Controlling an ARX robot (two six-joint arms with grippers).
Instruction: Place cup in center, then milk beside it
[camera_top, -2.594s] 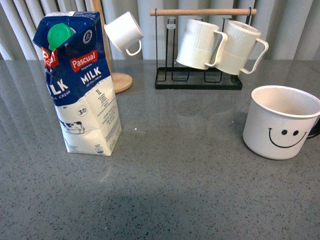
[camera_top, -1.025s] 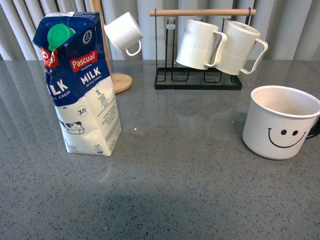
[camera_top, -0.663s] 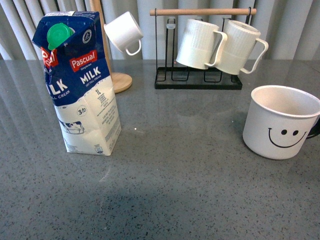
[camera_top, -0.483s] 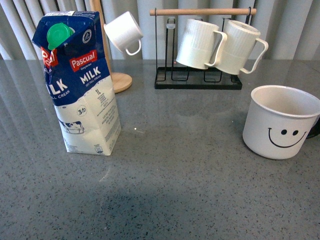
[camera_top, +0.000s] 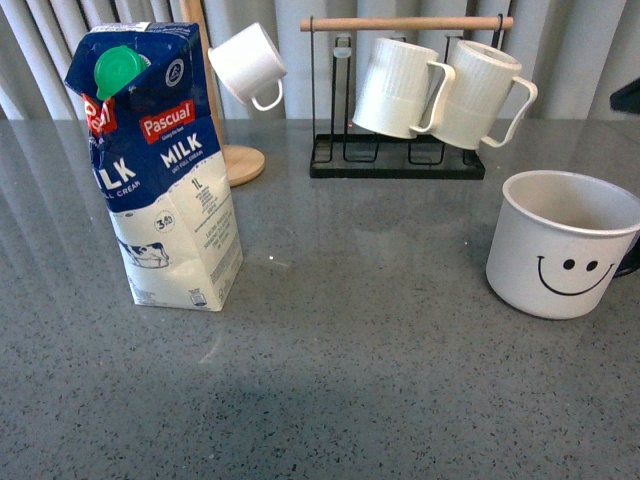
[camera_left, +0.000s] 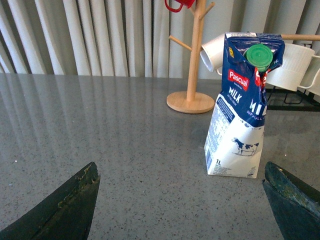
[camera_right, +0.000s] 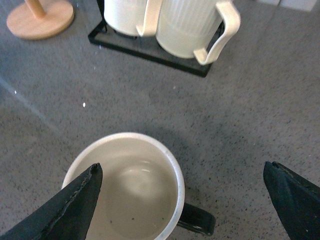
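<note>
Milk (camera_top: 160, 170) stands upright at the left of the surface (camera_top: 350, 350). Left hand (camera_left: 181, 167) is open and faces it from well back, likely idle because the cup goes first. Cup (camera_top: 565, 245) sits upright at far right, not yet centred. Right hand (camera_right: 182, 167) hangs above it with jaws spread wide, apparently lined up for the pickup.

The left gripper (camera_left: 180, 202) shows only its two jaws: matt black, wedge-shaped blades that taper to blunt tips. Their inner edges are scuffed and flecked with paler, greenish-grey wear. The right gripper (camera_right: 182, 200) has jaws of the same black, pointed shape, with a thin, rough-looking rim along each inner edge and no markings, screws or cables in view.
</note>
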